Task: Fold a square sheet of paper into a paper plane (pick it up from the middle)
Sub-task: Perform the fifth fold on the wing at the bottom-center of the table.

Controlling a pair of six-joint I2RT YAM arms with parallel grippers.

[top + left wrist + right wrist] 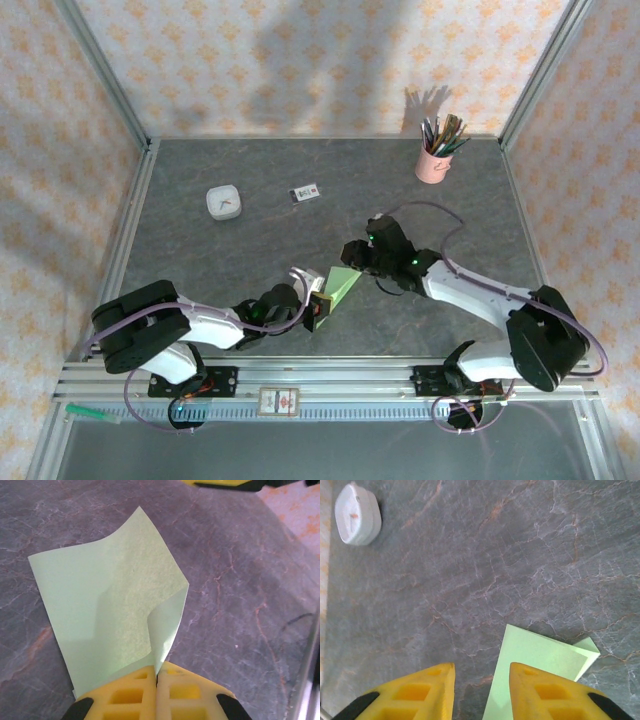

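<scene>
The square sheet of paper (110,605), folded over itself, fans out ahead of the left pincer (157,672), which is clamped on its near edge, likely to hold the layers together. The right pincer (481,667) hovers at its far end, jaws parted, empty.

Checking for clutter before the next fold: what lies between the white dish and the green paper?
Nothing: in the right wrist view, bare grey tabletop runs from the white dish to the green paper.
</scene>
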